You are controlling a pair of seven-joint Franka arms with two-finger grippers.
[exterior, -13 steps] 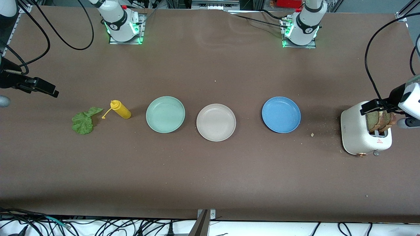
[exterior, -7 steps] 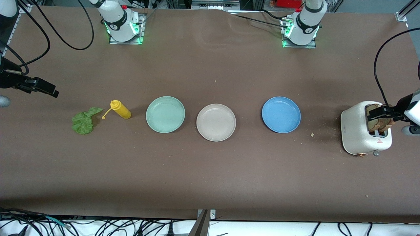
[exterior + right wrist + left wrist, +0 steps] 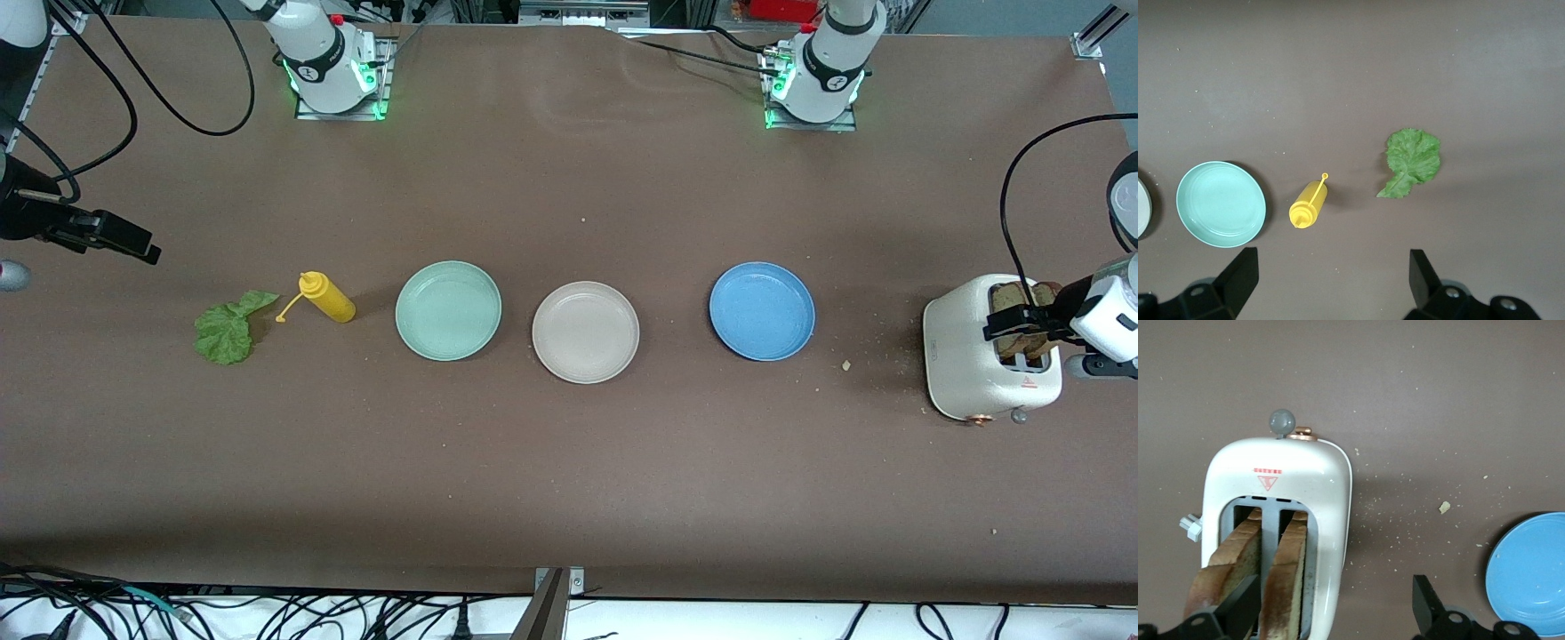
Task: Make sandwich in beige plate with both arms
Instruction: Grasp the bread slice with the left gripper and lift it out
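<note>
Now, at the right arm's end of the table, my right gripper (image 3: 133, 246) hangs with jaws wide, empty. Below lie a ruffled green lettuce leaf (image 3: 225, 331) and a toppled yellow squeeze bottle (image 3: 327, 297). Next come a round mint green plate (image 3: 448, 310), the bare round beige plate (image 3: 586, 332) and a round blue plate (image 3: 762, 310). My left gripper (image 3: 1013, 322) hovers wide-jawed over two brown bread slices (image 3: 1255, 577) standing in a white toaster (image 3: 965, 351).

The white toaster (image 3: 1281, 520) holds two bread slices (image 3: 1261, 577) upright in its slots. The open left gripper (image 3: 1335, 607) hangs above it, with the blue plate (image 3: 1531, 573) at four o'clock.
</note>
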